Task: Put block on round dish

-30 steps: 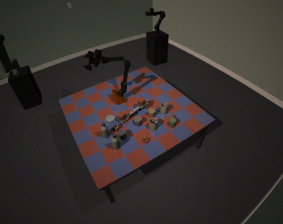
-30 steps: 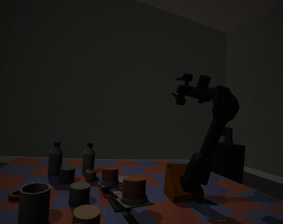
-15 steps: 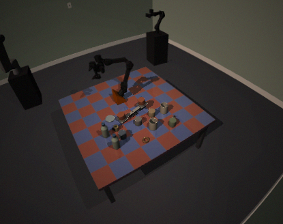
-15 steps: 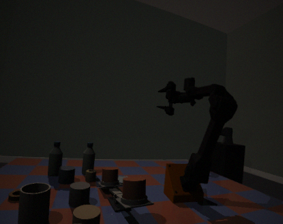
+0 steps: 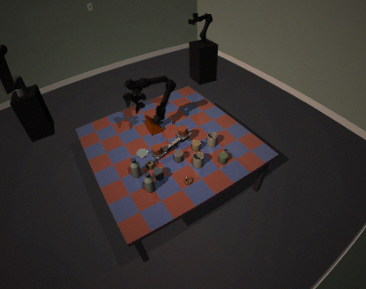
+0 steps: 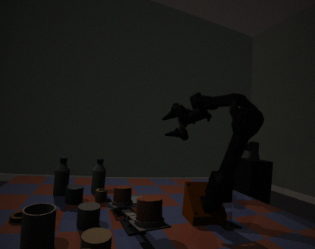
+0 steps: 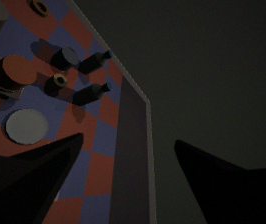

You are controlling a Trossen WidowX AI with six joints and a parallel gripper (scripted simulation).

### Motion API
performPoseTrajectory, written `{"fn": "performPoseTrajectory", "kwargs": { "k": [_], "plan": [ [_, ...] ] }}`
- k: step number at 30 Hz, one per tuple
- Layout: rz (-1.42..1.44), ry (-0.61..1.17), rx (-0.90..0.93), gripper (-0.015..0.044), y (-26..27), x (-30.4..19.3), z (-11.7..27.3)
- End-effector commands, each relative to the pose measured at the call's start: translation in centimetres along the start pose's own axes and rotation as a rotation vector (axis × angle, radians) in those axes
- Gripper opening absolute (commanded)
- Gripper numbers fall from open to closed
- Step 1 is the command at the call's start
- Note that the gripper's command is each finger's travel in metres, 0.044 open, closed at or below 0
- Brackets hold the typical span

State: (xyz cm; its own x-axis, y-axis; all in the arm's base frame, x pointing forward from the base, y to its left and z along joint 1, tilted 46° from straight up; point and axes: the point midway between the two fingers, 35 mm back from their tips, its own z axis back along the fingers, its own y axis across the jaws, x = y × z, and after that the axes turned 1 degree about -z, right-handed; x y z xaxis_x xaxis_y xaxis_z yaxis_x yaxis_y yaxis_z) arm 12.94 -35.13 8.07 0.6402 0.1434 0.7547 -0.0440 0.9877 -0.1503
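Note:
One orange-red cup [image 5: 157, 151] [image 6: 122, 195] [image 7: 19, 72] stands upright on the balance end nearer the dish. The other orange-red cup [image 5: 183, 130] [image 6: 149, 209] stands on the opposite end. The balance [image 5: 174, 143] lies between them; I cannot tell whether its beam tilts. The block is beside the base of my arm. The pale round dish [image 5: 142, 152] [image 7: 27, 126] is bare, beside the first cup. My gripper [image 5: 132, 108] [image 6: 164, 127] [image 7: 130, 141] is open and empty, high above the table, well away from both cups and the dish.
Two bottles [image 5: 136, 168] [image 5: 150, 183], a small brown ring-topped piece [image 5: 150, 165] and a dark cylinder [image 5: 158, 174] stand near the dish. Beyond the balance stand a grey cylinder [image 5: 178, 156], a tan cylinder [image 5: 196, 145], two tall mugs [image 5: 197, 160] [image 5: 212, 139] and a green object [image 5: 223, 158].

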Motion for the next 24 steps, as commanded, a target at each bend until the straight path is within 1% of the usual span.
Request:
{"fn": "performPoseTrajectory", "kwargs": {
  "k": [1, 12, 24],
  "plan": [
    [-0.085, -0.023, 0.115, 0.0440, 3.2, 1.6, -0.8],
    [-0.306, -0.037, 0.418, 0.0440, 11.4, 5.7, -1.3],
    [-0.555, 0.006, 0.728, 0.0440, 19.2, 10.1, 0.6]
  ]
}}
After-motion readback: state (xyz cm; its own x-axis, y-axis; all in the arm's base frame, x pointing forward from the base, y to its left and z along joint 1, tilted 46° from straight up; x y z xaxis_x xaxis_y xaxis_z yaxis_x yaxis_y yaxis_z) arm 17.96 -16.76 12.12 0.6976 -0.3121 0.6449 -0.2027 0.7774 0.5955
